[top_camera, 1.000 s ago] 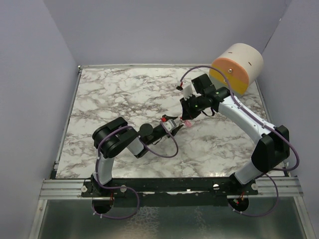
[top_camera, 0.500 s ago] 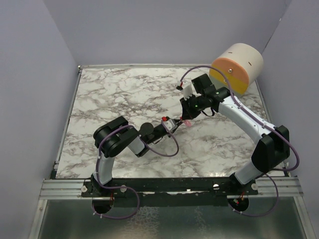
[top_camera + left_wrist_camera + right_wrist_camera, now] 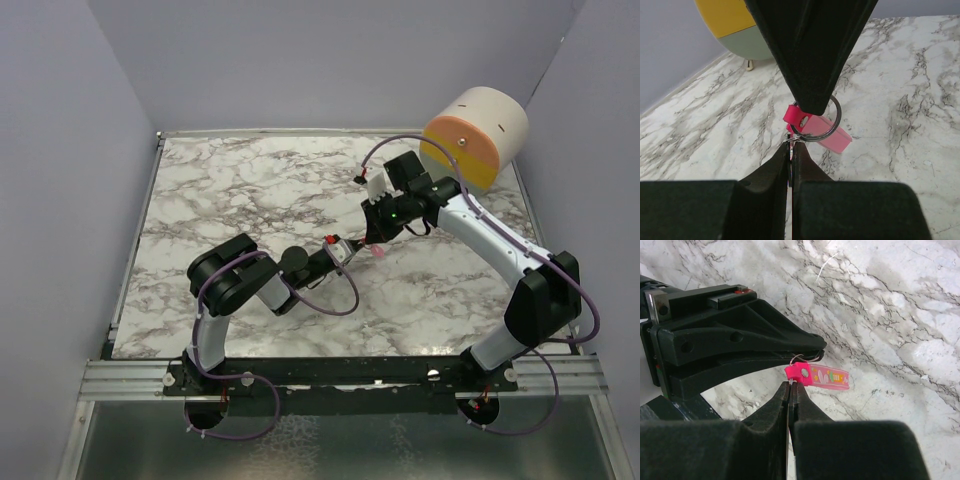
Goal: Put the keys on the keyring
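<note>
Drum (image 3: 480, 125) stands beyond right end effector (image 3: 790, 385) gripping keyring (image 3: 825, 376).

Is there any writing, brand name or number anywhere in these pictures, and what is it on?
No text can be read.
The keyring has small white, yellow and green marks along its pink strip. They are small pictures, not letters.
</note>
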Robot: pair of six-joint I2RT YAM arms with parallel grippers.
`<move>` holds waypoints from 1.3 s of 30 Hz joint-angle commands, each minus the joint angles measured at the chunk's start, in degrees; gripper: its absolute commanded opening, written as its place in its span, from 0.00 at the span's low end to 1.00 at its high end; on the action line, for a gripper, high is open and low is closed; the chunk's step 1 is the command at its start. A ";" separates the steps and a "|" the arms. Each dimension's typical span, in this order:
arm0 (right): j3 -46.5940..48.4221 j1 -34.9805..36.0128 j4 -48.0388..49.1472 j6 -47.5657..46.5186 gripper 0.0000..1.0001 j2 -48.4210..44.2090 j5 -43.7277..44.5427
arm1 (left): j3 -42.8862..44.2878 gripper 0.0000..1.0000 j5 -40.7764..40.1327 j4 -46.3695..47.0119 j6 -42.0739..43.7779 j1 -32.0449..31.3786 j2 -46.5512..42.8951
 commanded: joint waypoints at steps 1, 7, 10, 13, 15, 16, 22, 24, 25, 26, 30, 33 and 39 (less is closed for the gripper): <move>-0.93 0.39 1.73 -0.17 0.01 -1.19 -1.20 | -0.71 0.00 -2.51 12.71 1.12 0.34 -1.81; -1.48 0.41 1.76 -0.28 0.01 -1.16 -1.04 | -1.13 0.00 -4.24 12.72 1.13 0.60 -2.90; -1.45 0.40 2.04 -0.18 0.01 -1.19 -0.70 | -1.37 0.00 -3.57 12.72 1.05 0.60 -3.18; -1.49 0.41 2.79 0.22 0.01 -1.45 -0.50 | -1.81 0.00 -2.81 12.66 0.69 0.60 -3.38; -1.24 0.41 2.98 0.51 0.01 -1.39 -0.35 | -2.10 0.00 -2.48 12.70 0.46 0.60 -3.55; -1.24 0.39 3.20 0.68 0.01 -1.24 -0.25 | -2.26 0.00 -2.43 12.79 0.36 0.61 -3.75; -1.03 0.39 4.79 2.16 0.01 -0.93 0.21 | -3.07 0.00 -1.82 12.77 0.10 0.62 -4.34; -0.95 0.40 5.35 2.59 0.01 -0.77 0.36 | -3.15 0.00 -1.70 12.74 0.10 0.60 -4.46; -0.92 0.35 5.62 2.74 0.01 -0.67 0.38 | -3.19 0.00 -1.59 12.73 0.04 0.60 -4.57; -0.97 0.33 5.84 2.97 0.01 -0.61 0.38 | -3.24 0.00 -1.55 12.71 0.07 0.61 -4.59; -0.85 0.39 6.58 3.48 0.01 -0.16 0.55 | -3.45 0.00 -1.41 12.76 0.10 0.62 -5.11; -0.90 0.31 6.94 3.70 0.01 -0.03 0.86 | -3.70 0.00 -1.30 12.72 0.06 0.60 -5.55; -0.98 0.36 7.28 4.13 0.01 0.20 1.61 | -4.24 0.00 -1.37 12.77 0.35 0.62 -6.26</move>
